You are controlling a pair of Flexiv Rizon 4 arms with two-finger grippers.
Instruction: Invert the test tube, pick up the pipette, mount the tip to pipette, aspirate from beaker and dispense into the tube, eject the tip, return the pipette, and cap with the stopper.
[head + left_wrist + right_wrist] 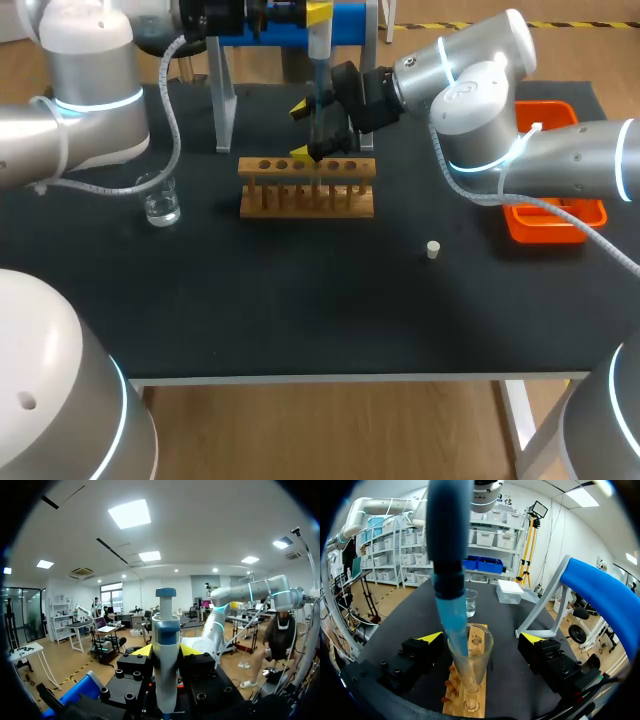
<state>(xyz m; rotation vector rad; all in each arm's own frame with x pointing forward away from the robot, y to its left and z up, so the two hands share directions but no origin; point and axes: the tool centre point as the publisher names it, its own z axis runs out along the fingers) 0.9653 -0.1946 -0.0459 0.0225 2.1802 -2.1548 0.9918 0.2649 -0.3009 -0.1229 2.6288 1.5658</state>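
Right wrist view: right pincer spread wide around test tube, apparently not touching; left pincer grips pipette.

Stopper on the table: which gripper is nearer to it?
Right. The right gripper is low at the rack, not far from the stopper; the left gripper holds the pipette higher, farther away.

Bright, even overhead light, faint shadows on the black table, sheen on the right arm
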